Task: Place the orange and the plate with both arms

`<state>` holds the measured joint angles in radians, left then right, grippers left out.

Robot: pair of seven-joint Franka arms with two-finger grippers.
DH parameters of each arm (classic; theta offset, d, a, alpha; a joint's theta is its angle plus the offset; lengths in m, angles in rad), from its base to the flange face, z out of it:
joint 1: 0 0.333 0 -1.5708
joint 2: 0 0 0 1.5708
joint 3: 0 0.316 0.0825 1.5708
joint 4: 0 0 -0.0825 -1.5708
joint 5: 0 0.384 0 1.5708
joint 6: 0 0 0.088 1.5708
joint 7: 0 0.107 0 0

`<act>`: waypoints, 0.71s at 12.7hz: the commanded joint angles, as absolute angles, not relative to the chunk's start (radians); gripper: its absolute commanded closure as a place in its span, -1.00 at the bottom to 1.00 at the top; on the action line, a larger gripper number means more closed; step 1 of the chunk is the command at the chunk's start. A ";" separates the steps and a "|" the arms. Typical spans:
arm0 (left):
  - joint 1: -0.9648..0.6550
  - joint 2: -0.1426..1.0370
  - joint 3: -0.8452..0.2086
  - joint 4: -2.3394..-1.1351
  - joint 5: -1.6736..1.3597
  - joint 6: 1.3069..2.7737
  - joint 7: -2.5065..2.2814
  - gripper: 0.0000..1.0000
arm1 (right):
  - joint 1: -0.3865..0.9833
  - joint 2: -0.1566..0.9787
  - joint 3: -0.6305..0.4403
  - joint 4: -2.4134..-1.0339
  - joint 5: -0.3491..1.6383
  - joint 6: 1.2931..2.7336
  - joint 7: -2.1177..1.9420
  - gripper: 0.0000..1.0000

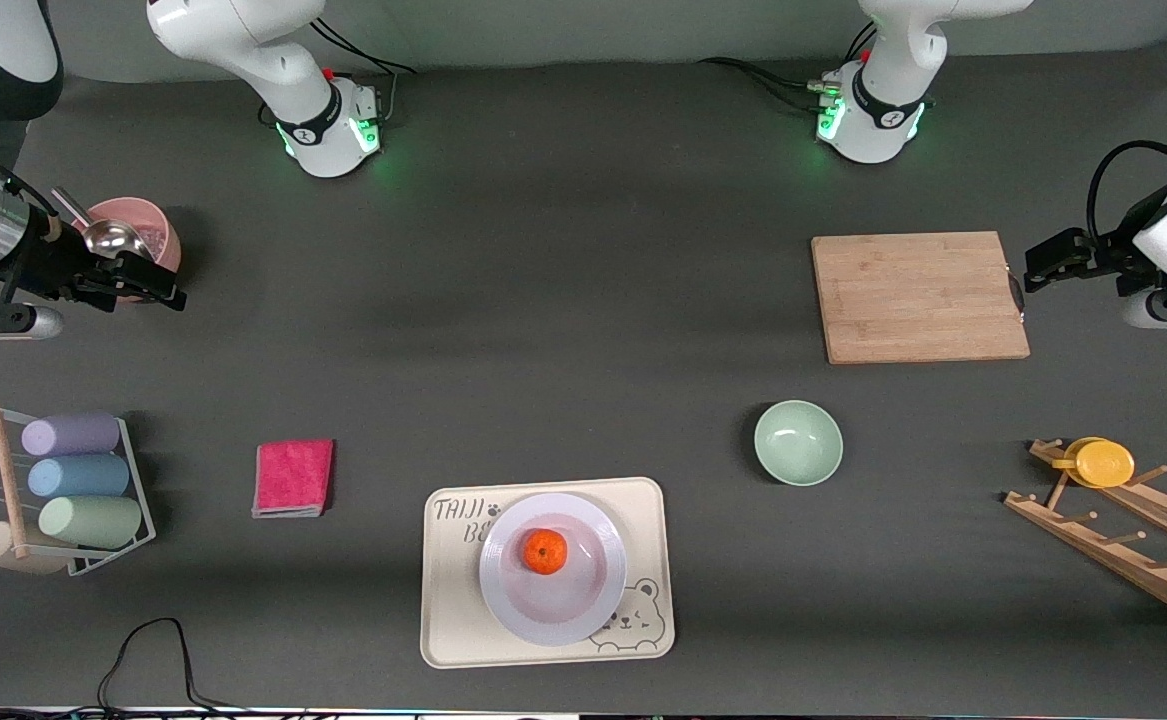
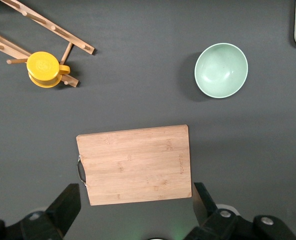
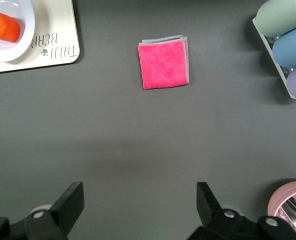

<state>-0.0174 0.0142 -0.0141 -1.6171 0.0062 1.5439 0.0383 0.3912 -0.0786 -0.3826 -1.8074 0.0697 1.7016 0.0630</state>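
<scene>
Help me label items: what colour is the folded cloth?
Pink cloth, clearest in the right wrist view.

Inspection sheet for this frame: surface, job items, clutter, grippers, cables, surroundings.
Surface: dark grey table, no spills seen.
Job's things: orange sits on the white plate; plate rests on the bear-printed tray.
Clutter: green bowl, cutting board, pink cloth, cup rack, yellow cup on a wooden rack, pink bowl with ladle.
Grippers: left gripper open over the cutting board's edge; right gripper open, empty, over bare table.
Cables: black cable on the table's near edge.
Surroundings: nothing seen.
</scene>
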 commanded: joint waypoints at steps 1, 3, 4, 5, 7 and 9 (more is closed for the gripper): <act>-0.025 -0.003 -0.012 -1.628 0.018 1.539 0.026 -1.00 | 0.422 -0.086 -0.379 -1.792 0.019 1.681 0.104 -1.00; -0.026 -0.003 -0.012 -1.628 0.018 1.539 0.025 -1.00 | 0.257 -0.077 -0.221 -1.798 0.014 1.681 0.101 -1.00; -0.026 -0.003 -0.012 -1.628 0.018 1.539 0.025 -1.00 | 0.133 -0.077 -0.098 -1.799 0.015 1.678 0.098 -1.00; -0.025 -0.003 -0.012 -1.628 0.018 1.539 0.025 -1.00 | 0.059 -0.077 -0.028 -1.799 0.015 1.678 0.098 -1.00; -0.025 -0.003 -0.012 -1.628 0.018 1.539 0.026 -1.00 | 0.041 -0.083 -0.006 -1.799 0.018 1.671 0.080 -1.00; -0.026 -0.003 -0.012 -1.628 0.018 1.539 0.026 -1.00 | -0.009 -0.080 0.039 -1.805 0.034 1.671 0.026 -1.00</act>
<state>-0.0174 0.0142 -0.0142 -1.6170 0.0063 1.5436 0.0383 0.0461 -0.0752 -0.0144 -1.8060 0.0382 1.6860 0.0663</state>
